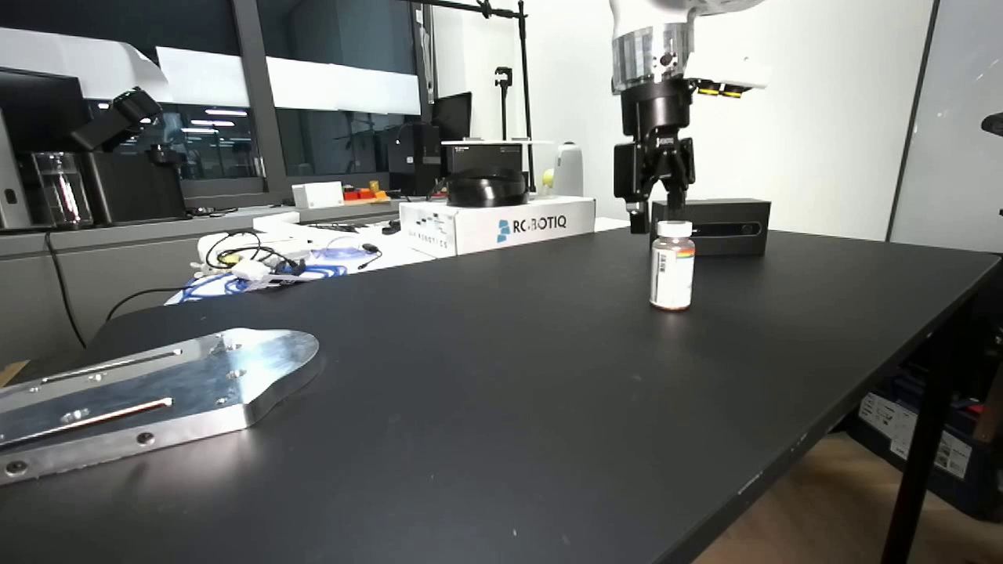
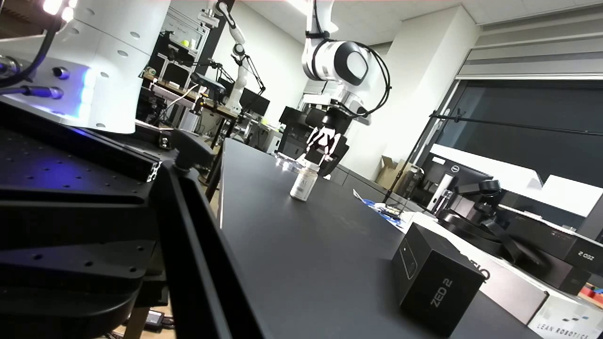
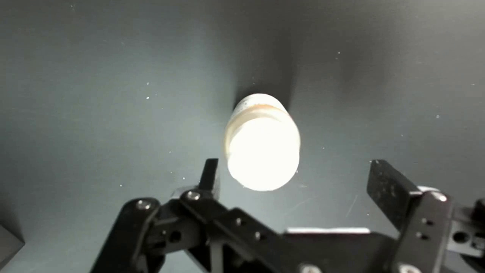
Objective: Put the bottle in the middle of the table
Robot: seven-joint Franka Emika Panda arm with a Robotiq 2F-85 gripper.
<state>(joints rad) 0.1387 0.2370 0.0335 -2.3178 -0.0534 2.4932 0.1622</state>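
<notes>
hand (image 3: 295, 172): spread wide, with its two fingers (image 3: 388, 193) set far apart, and seen close to the top of the bottle (image 1: 672, 270).
white cap (image 3: 263, 155): seen between the fingers in the wrist view, with space shown on both sides.
bottle: stood up straight on the black worktop (image 1: 470, 407), just by the hand, in from the edges.
black box (image 2: 438, 282): set on the worktop, well apart from the bottle.
metal plate (image 1: 227, 384): laid flat on the worktop, well apart from the bottle too.
</notes>
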